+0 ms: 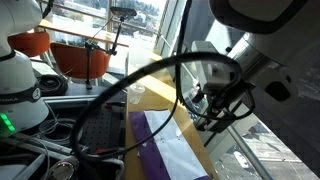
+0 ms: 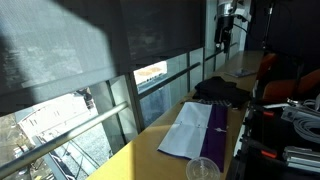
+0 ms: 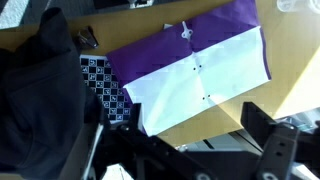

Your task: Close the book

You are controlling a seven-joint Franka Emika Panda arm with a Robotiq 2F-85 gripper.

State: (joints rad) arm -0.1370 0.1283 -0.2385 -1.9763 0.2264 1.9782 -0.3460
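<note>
The book (image 3: 195, 60) lies open and flat on the tan tabletop strip, with one half purple and the other half plain white. It also shows in both exterior views (image 1: 165, 148) (image 2: 196, 130). My gripper (image 3: 190, 150) is open and empty. Its two dark fingers stand wide apart at the bottom of the wrist view. It hangs well above the table, to one side of the book and clear of it. In an exterior view the gripper (image 1: 212, 108) is up to the right of the book.
A black cloth (image 3: 40, 85) (image 2: 220, 90) lies next to the book, with a checkered patch (image 3: 105, 85) at its edge. A clear plastic cup (image 2: 203, 170) stands near the book's other end. Cables and the robot base (image 1: 20, 90) crowd one side; windows run along the table.
</note>
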